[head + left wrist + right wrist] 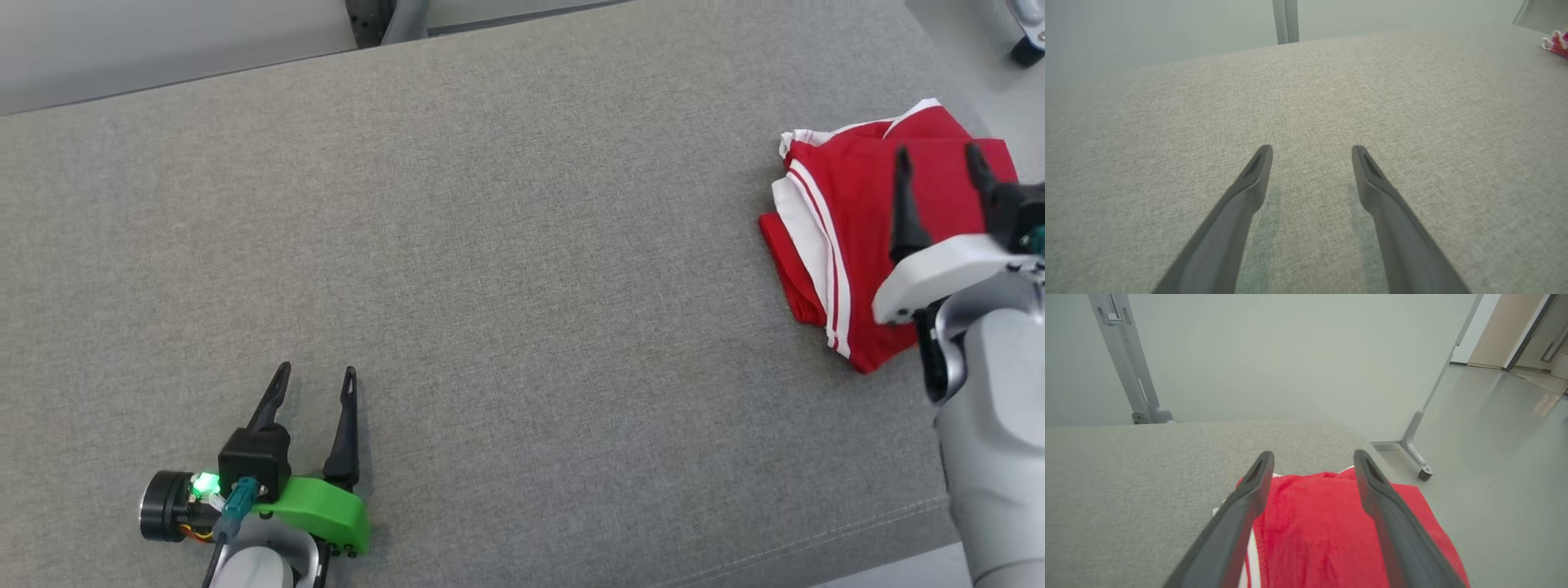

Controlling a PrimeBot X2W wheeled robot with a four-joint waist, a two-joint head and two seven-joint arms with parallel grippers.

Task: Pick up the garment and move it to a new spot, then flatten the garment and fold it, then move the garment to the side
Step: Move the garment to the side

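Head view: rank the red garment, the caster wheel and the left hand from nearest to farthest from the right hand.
1. red garment: just under the right hand, at the right end of the grey fabric surface.
2. caster wheel: past the far right corner, at the view's top right.
3. left hand: across the surface, at the lower left.

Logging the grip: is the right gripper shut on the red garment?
No. In the right wrist view the right gripper has its fingers spread wide over the red garment, pinching nothing.
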